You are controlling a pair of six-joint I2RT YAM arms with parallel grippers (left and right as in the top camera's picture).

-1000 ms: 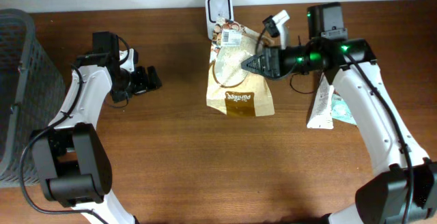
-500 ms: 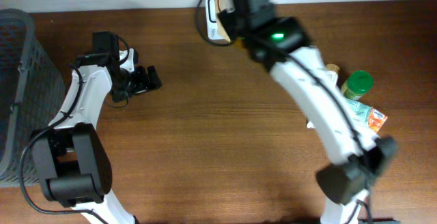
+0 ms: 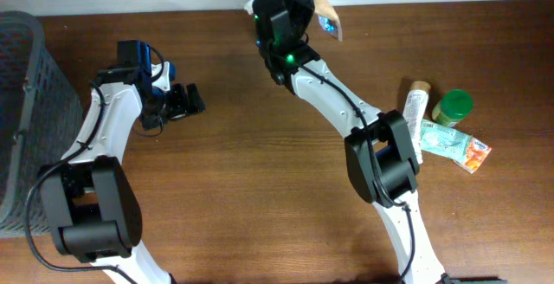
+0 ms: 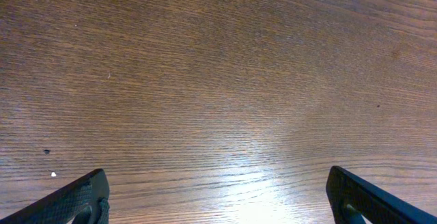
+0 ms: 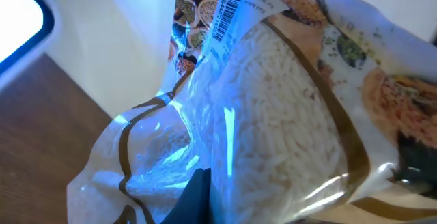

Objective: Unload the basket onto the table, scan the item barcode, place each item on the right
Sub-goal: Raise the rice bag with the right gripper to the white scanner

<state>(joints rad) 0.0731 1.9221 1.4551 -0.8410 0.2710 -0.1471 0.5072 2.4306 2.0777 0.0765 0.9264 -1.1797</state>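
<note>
Overhead: right arm [image 3: 338, 98] reaches across to the back edge of the brown wooden counter [image 3: 260, 197], holding the clear-and-brown plastic bag of white rice [image 3: 318, 5] up off the wood by the wall, with a blue glow at the bag's edge. Left fingers [image 3: 192, 100] are spread wide, empty, and well apart from it. Dark mesh basket [image 3: 22, 102] is far left; white tube [image 3: 414, 111], green-lidded jar [image 3: 453, 106] and flat printed packet [image 3: 454, 141] are off right, not involved. Left wrist view: bare wood only, finger tips at the bottom corners, nothing between. Right wrist view: right fingers [image 5: 194, 198] are pressed together, pinching the film low on the bag; only one dark finger shows clearly. White barcode label [image 5: 232, 9] sits tilted at the bag's top. Blue light lands lower, on the rice window, not on the label as far as I can tell. White rounded unit [image 5: 17, 19] at the left edge is the scanner, by my read. To do this well, shift the bag so the bars sit in the blue patch, label flat and roughly square to the scanner face, then pause. The film is glossy and crinkled, so glare or wrinkles could kill the read; use small tilt tweaks. It's a thin pinch, so move slow or the bag may swing or slip.
</note>
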